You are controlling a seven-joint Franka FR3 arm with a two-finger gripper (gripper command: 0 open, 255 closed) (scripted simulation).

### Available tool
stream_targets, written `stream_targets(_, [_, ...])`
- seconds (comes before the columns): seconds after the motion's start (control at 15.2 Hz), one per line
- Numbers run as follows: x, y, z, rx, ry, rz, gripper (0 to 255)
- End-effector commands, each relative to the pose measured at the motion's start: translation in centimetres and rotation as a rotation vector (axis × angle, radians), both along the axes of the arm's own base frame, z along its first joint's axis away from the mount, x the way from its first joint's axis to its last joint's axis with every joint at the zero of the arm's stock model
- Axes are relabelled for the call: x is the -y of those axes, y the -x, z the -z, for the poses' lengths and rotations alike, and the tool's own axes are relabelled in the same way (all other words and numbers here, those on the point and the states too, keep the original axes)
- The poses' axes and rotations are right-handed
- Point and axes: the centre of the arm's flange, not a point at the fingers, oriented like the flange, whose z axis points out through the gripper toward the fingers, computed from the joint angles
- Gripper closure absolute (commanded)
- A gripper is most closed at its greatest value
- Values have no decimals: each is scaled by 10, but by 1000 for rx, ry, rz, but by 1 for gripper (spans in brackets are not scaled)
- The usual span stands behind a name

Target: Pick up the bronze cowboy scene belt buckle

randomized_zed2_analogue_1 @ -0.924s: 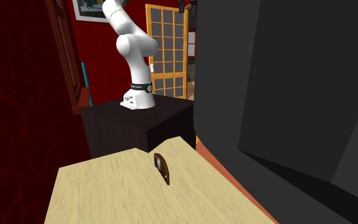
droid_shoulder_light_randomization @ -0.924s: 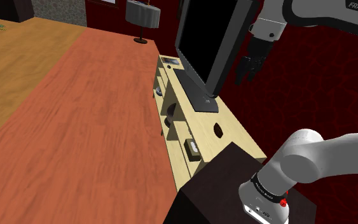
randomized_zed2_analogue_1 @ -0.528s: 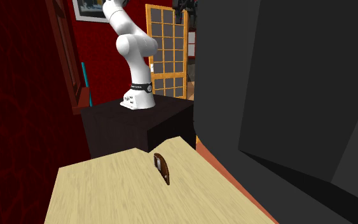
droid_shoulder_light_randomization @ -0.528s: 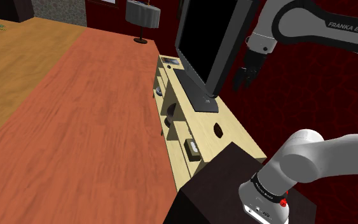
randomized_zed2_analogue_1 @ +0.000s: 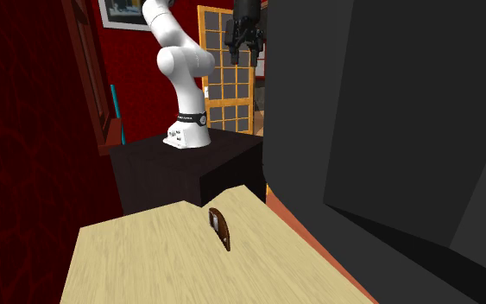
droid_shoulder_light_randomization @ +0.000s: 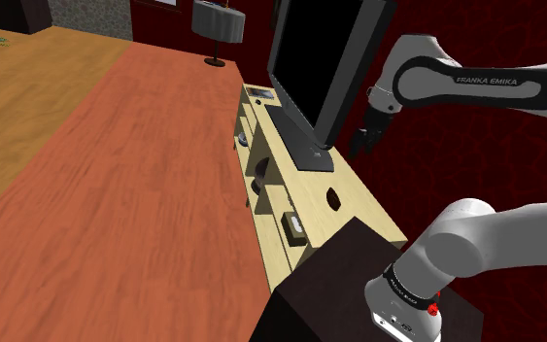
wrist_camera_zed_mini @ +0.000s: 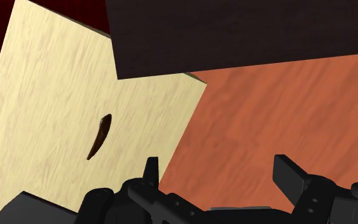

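- The shoulder view looks down from beside and behind the dark box stand (droid_shoulder_light_randomization: 324,277). It faces along the long pale wooden cabinet (droid_shoulder_light_randomization: 358,199) toward the far red wall.
- The second exterior view sits low and close over the cabinet top, beside the big black flat screen (randomized_zed2_analogue_1: 388,129), and faces back at the stand.
- The wrist view looks down from well above onto the cabinet, the stand and the reddish wooden floor (wrist_camera_zed_mini: 266,108).
- All three share the cabinet's end by the stand. All three also share the thin dark-brown buckle (wrist_camera_zed_mini: 99,135) standing on edge.
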Motion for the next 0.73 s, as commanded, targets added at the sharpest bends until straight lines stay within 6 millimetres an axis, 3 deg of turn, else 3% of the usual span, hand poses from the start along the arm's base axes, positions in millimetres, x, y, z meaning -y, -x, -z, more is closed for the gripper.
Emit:
stream_targets(0.0, [16, -3, 22, 6, 0, 0, 0])
stream_targets(0.66, [90, -15, 130, 26, -1, 4, 0])
